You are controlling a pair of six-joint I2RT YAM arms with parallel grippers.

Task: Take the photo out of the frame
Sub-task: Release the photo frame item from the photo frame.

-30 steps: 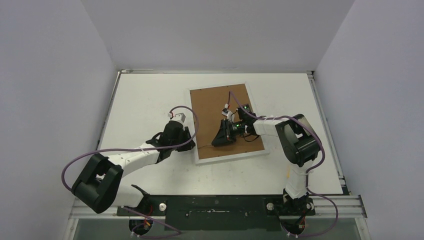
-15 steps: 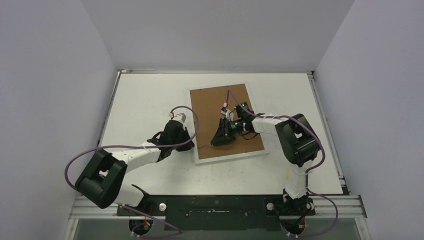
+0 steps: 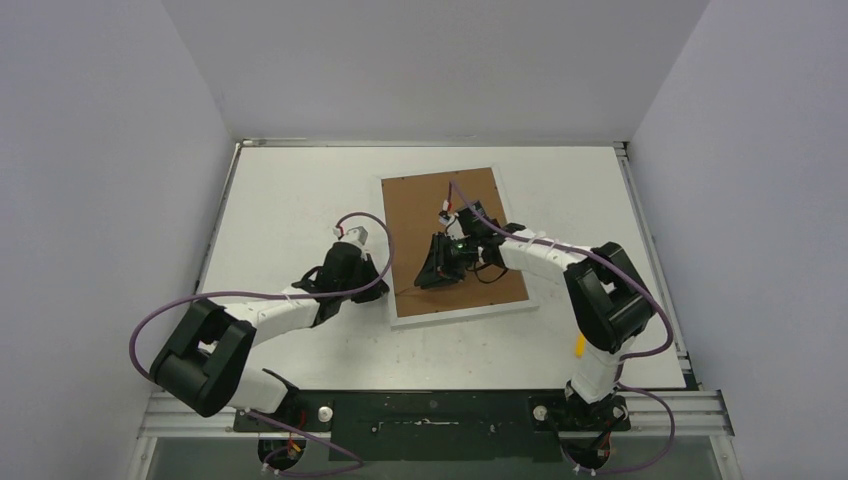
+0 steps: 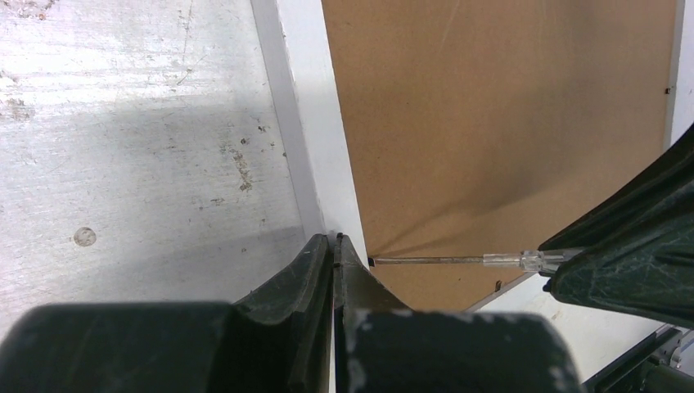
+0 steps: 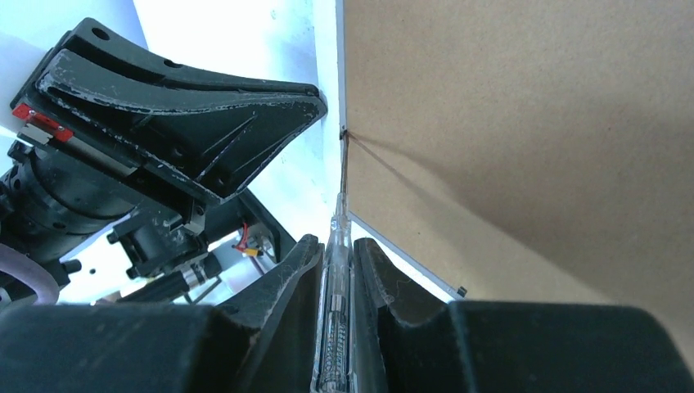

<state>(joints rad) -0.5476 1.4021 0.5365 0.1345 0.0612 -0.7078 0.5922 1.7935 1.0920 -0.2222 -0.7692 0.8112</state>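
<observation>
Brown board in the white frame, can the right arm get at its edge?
Probably yes. The right gripper holds a clear-handled screwdriver whose tip meets the brown fibreboard panel's left edge, with nothing between. The shut left gripper sits beside it on the flat white frame.

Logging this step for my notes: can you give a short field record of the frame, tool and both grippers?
frame: flat white rectangular picture frame, face down
back: brown fibreboard panel, in place
photo: not visible
tool: thin metal screwdriver with clear handle, tip at the panel's edge
left gripper: shut, tips at frame's white border
right gripper: shut on screwdriver
</observation>
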